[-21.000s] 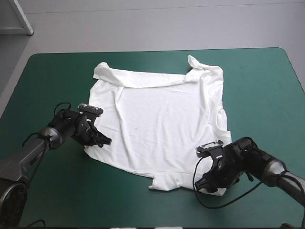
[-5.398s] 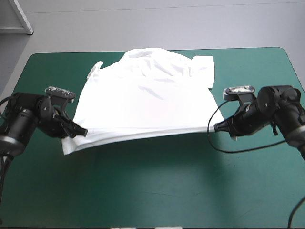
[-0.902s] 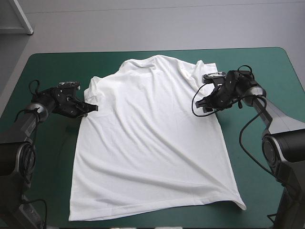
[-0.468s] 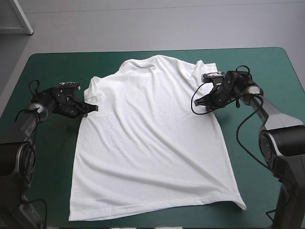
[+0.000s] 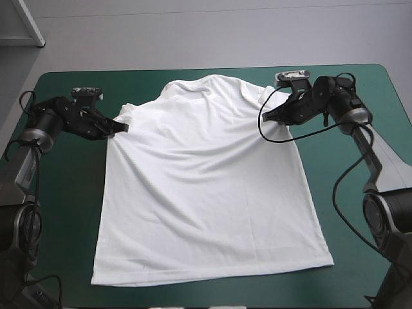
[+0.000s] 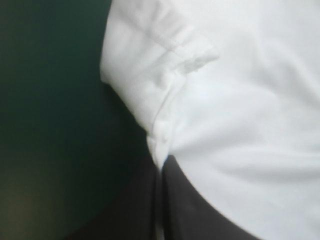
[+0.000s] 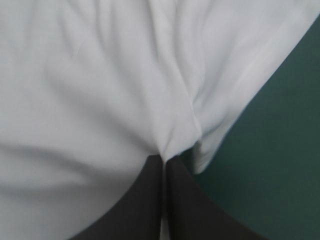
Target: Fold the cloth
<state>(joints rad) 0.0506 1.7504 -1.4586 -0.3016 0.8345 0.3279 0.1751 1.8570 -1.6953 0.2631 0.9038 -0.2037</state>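
The white T-shirt [image 5: 206, 187] is held up at its sleeves, its lower part still on the teal-green table, collar toward the far edge and hem toward the near edge. My left gripper [image 5: 122, 127] is shut on the T-shirt at its left sleeve [image 6: 150, 85], the cloth pinched between the meeting fingers [image 6: 145, 210]. At the right sleeve, my right gripper [image 5: 265, 114] is shut on the T-shirt too, with cloth [image 7: 125, 75] bunched at its fingertips [image 7: 162, 162]. Both sleeves are drawn slightly outward and the body looks smooth.
Bare teal-green cover [image 5: 58, 212] shows on both sides of the T-shirt and along the far edge [image 5: 129, 80]. The hem lies close to the near edge of the table.
Both grippers have moved toward the far edge with the sleeves. The T-shirt slid that way and its diagonal wrinkles have flattened.
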